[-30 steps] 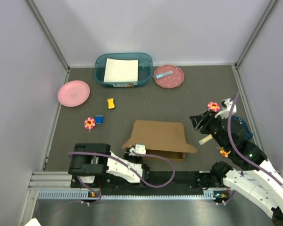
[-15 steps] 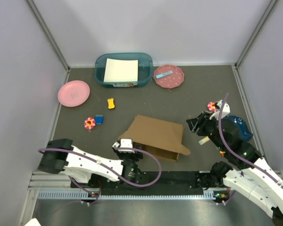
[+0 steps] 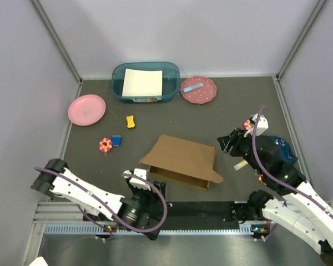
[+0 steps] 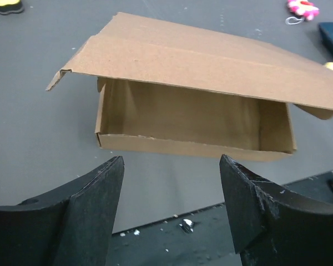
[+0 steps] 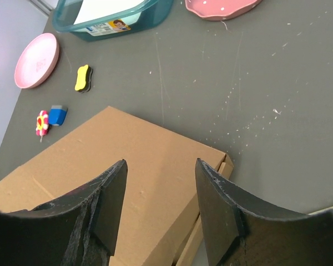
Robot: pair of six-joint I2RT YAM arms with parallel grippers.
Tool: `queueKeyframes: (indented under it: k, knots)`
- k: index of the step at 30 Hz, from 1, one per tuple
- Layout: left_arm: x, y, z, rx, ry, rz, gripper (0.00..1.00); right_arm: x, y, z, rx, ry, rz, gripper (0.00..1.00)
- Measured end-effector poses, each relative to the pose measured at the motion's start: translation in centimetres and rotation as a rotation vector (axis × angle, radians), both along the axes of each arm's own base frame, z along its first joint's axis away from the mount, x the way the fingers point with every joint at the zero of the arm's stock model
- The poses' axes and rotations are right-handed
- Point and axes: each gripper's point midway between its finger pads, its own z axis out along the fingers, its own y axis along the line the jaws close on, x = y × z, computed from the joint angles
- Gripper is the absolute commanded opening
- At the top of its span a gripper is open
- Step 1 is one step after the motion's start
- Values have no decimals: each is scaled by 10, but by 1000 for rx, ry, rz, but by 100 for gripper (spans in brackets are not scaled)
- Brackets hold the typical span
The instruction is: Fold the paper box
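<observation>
Withdrawn from the paper box (image 3: 183,155) since the earlier frame, the left gripper (image 4: 171,157) is released and empty, the right gripper (image 5: 160,161) likewise unclenched to the right of the box, which lies lid-ajar, well nearer than the teal bin (image 3: 117,83).

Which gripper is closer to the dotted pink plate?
Right. The right gripper hovers by the right edge of the box, nearer the plate; the left gripper sits beyond the box's near side.
</observation>
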Motion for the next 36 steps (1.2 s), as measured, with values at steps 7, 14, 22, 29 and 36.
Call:
queueKeyframes:
  k: [7,14,22,29,36]
  knots:
    - [-4,7,59,-163,31,-95,75,1,2,-1,-15,1,9,53]
    - [17,34,103,-209,-59,-116,77,0,7,-3,-21,6,41,50]
    - [48,66,92,-214,-103,-16,77,-18,48,-48,31,90,266,44]
    - [66,67,62,-180,-91,-1,77,-41,62,-112,65,240,361,44]
    - [82,37,50,-35,-74,-35,79,-43,65,-112,113,226,369,47]
